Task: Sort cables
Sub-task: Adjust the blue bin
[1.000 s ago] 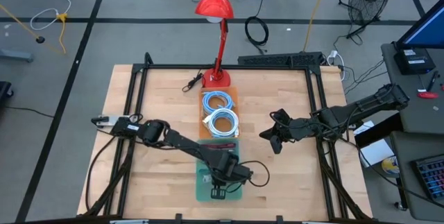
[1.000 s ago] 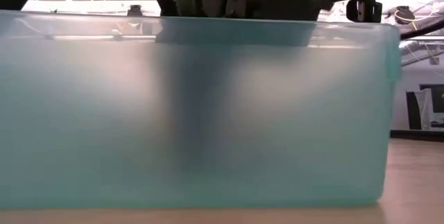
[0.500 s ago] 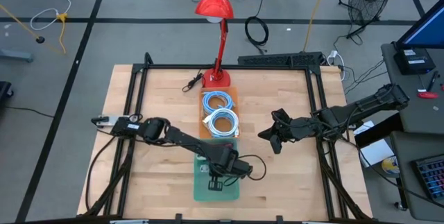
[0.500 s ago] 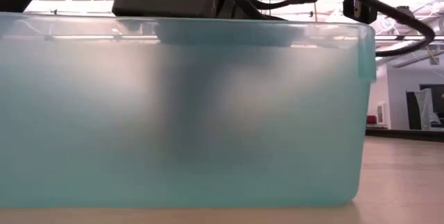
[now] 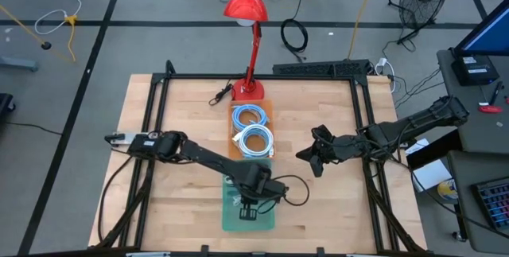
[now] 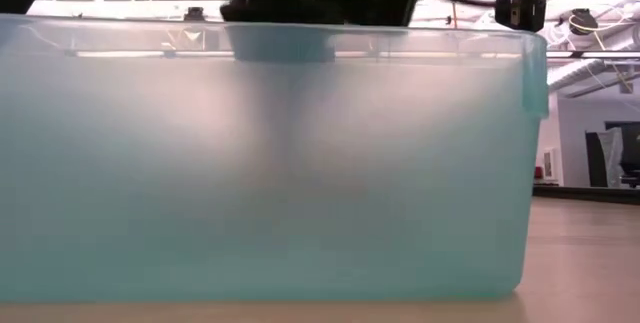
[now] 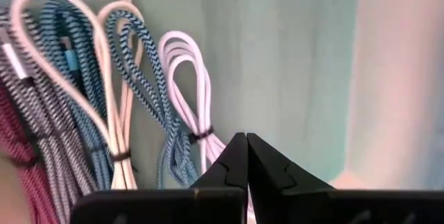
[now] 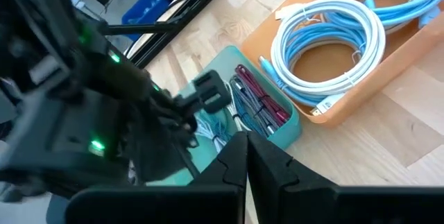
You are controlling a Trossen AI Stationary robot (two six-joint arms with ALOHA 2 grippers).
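My left gripper, fingers pressed together and empty, hangs inside the teal bin beside bundled cables; my right gripper, also together, waits over the bench.

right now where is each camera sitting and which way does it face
High view: overhead, facing straight down on the table; both arms show.
Low view: at tabletop height, against the teal bin; arm parts show above the rim.
Left wrist view: inside the bin, facing bundled cables; the left gripper has shut jaws.
Right wrist view: facing the orange tray; right gripper.
Shared: the high and right wrist views both show the tray's light-blue coils.
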